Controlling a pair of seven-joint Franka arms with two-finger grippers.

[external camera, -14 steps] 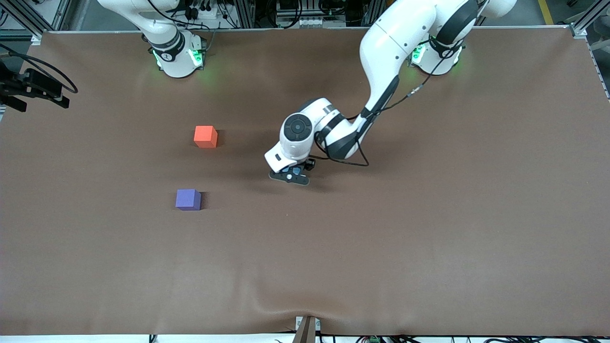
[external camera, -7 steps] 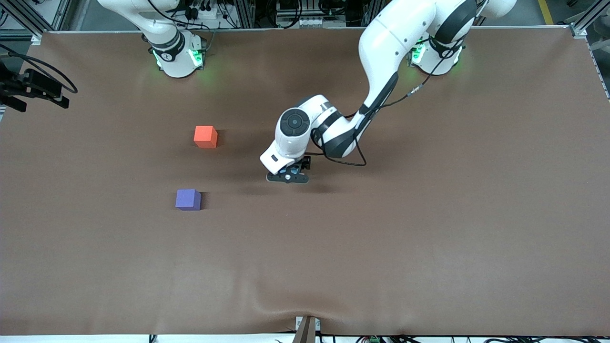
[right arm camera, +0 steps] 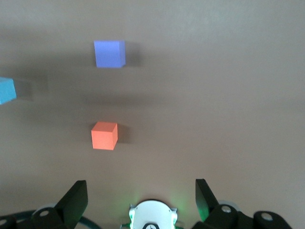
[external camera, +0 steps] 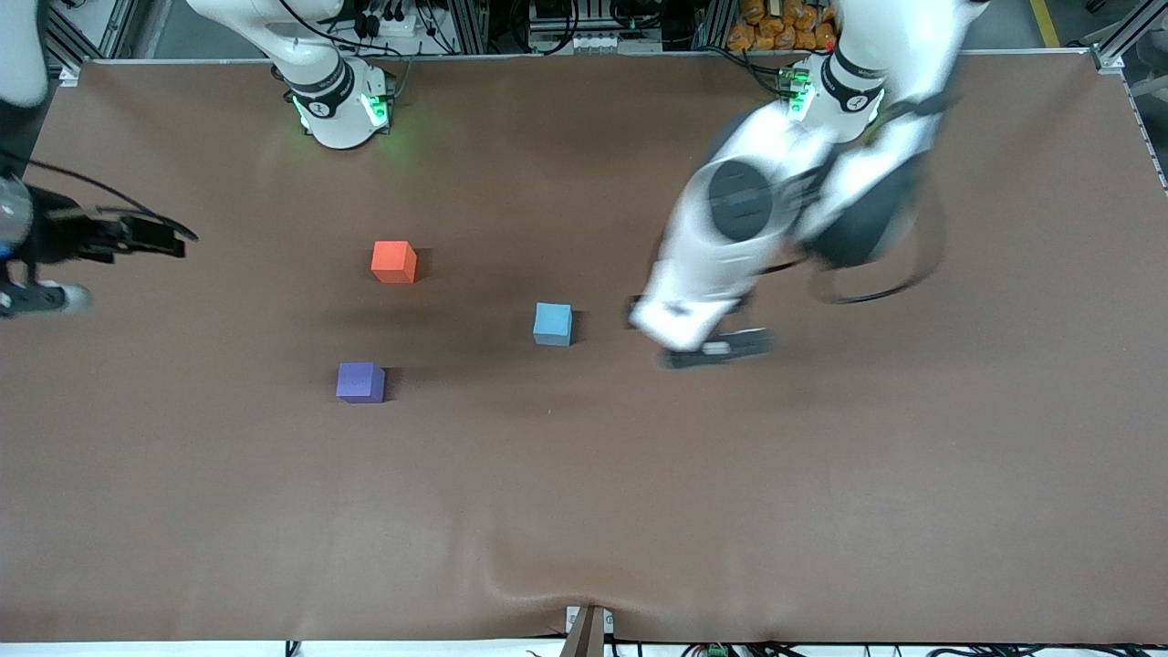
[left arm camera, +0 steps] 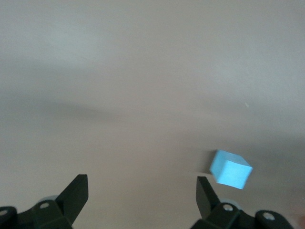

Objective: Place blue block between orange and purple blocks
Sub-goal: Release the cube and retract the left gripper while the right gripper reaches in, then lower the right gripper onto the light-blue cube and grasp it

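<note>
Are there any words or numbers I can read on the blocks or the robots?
None can be read.
Blue block: plain faces, no text.
Orange block: plain, no text.
Purple block: plain, no text.
Right arm's base: a small dark mark on its ring, too small to read.
Left arm's base: a similar mark, too small to read.

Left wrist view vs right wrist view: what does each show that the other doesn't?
Only the left wrist view: the left gripper, open over bare table, holding nothing. Only the right wrist view: the purple block, the right arm's base and the right gripper, open and empty. Both: the orange block, just a sliver of it in the left wrist view, and the blue block, sitting free on the table; in the right wrist view it is cut off at the picture's edge.
</note>
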